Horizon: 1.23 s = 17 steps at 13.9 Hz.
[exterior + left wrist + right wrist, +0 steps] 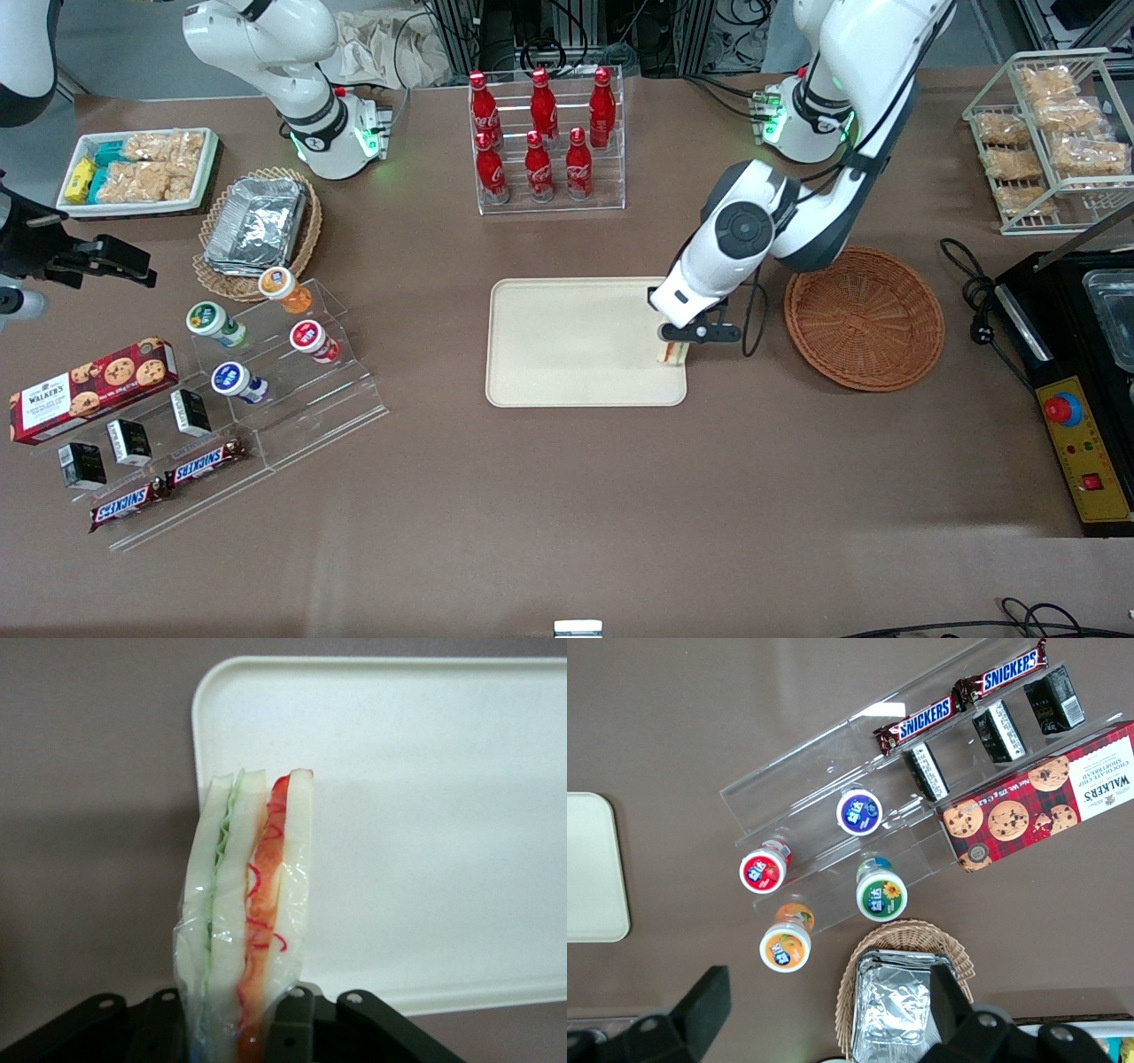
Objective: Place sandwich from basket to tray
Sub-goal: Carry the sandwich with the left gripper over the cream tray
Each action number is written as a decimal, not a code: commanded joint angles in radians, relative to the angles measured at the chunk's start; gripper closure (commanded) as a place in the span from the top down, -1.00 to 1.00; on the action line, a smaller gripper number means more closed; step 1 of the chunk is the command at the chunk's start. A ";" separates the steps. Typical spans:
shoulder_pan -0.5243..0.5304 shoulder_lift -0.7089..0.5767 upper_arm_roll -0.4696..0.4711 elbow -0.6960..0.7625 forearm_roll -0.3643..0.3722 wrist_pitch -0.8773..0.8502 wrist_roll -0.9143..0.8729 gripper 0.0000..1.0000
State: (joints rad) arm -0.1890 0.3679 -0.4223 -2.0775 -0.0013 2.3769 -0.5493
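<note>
My left gripper (673, 351) hangs over the corner of the cream tray (567, 346) nearest the basket, shut on the sandwich (671, 354). The wrist view shows the plastic-wrapped sandwich (248, 904) standing on edge between the black fingers (297, 1028), white bread with a green layer and a red-orange layer, above the tray's corner (425, 815). The reddish-brown woven basket (864, 319) sits beside the tray toward the working arm's end of the table, with nothing in it.
A clear rack of red cola bottles (545, 142) stands farther from the front camera than the tray. An acrylic stand with yogurt cups (266, 346), snack bars and a cookie box lies toward the parked arm's end. A black control box (1076, 434) sits near the basket.
</note>
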 commanded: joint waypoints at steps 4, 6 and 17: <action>-0.020 0.114 0.004 0.043 0.102 0.054 -0.053 -1.00; -0.020 0.144 0.004 0.057 0.135 0.064 -0.054 0.99; 0.045 0.074 0.000 0.615 0.130 -0.597 -0.023 1.00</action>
State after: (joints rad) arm -0.1781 0.4365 -0.4179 -1.5792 0.1227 1.8756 -0.5802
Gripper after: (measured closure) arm 0.000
